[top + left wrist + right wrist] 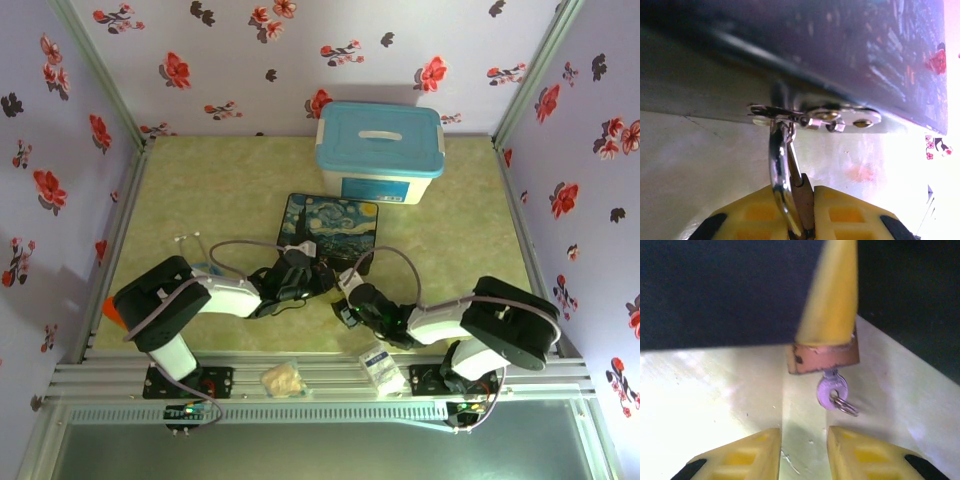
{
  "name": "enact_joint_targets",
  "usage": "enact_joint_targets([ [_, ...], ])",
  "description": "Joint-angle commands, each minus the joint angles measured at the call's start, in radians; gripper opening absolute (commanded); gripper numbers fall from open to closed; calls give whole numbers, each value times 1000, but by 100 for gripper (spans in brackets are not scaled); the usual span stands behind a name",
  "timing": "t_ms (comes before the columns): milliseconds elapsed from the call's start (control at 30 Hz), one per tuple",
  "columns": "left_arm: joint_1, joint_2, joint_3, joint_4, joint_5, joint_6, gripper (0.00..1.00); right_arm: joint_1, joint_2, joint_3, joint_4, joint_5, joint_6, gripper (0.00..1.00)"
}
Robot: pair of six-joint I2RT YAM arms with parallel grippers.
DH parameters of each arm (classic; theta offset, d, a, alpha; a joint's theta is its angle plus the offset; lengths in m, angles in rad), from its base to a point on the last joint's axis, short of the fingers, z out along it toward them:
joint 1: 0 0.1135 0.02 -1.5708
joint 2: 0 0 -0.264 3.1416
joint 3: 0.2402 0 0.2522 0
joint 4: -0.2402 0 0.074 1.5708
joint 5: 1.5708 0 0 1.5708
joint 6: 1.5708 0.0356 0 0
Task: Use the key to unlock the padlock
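The small brass-coloured padlock (822, 359) hangs by its thin silver shackle (779, 175) from the metal hasp (840, 117) at the 6 o'clock edge of the dark Starry-Night-printed tin box (335, 220). The left jaws are clamped on it. The tiny round-headed metal key (831, 389) sits in its keyhole at 6 o'clock. The right jaws stand apart just below, holding nothing. The counter (200, 190) is pale green and the walls (230, 60) lilac with red flowers. A blue-lidded white plastic tub (380, 150) sits at 12 o'clock, its label unreadable.

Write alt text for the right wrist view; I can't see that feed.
The key, a small ring on its head, sticks out beneath the brass padlock; a yellow finger of the left gripper covers the padlock's top, with the dark box behind. The right gripper holds its jaws open and empty just short of the key, over the pale table.
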Motion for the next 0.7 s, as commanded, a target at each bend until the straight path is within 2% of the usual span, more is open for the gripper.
enact_joint_targets([
  [0,6,-18,-13,62,48,-25,4,5,56,60,-30,105,-30,31],
  [100,9,-25,-24,63,48,-24,4,5,96,94,-15,153,-34,27],
  [200,20,-16,-57,128,54,-52,4,6,126,108,21,130,-29,17],
  [333,23,-5,-55,134,67,-53,4,6,138,86,77,120,-23,10],
  [467,36,20,-61,183,99,-74,5,-4,126,55,151,-22,-11,6],
  [567,50,30,-60,175,113,-65,11,-14,133,50,198,-138,11,5],
  [667,51,21,-52,142,115,-49,16,-28,149,49,243,-200,34,3],
])
